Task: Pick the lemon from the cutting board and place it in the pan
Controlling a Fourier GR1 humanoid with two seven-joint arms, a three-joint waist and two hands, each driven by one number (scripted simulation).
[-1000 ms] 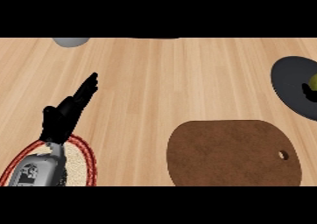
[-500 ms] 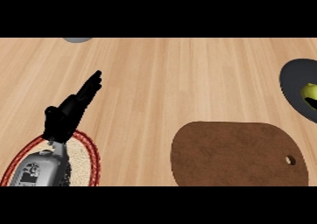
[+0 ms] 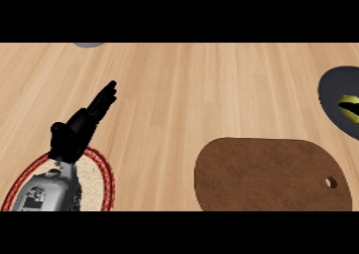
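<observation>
The yellow lemon (image 3: 351, 106) lies inside the dark pan (image 3: 337, 90) at the right edge of the head view, partly cut off by the frame. The brown cutting board (image 3: 269, 174) sits at the lower right with nothing on it. My left hand (image 3: 81, 128) shows at the lower left, open with fingers straight and pointing up and to the right, holding nothing and far from the board and pan. My right hand only partly appears at the right edge of the view.
A red-rimmed plate (image 3: 100, 168) lies under my left forearm at the lower left corner. A grey object (image 3: 88, 44) peeks in at the top edge. Wooden counter (image 3: 204, 89) spreads between them.
The view has shifted, so most things sit further right in the frame. The pan has slid closer to the right edge. The left hand keeps its open pose.
</observation>
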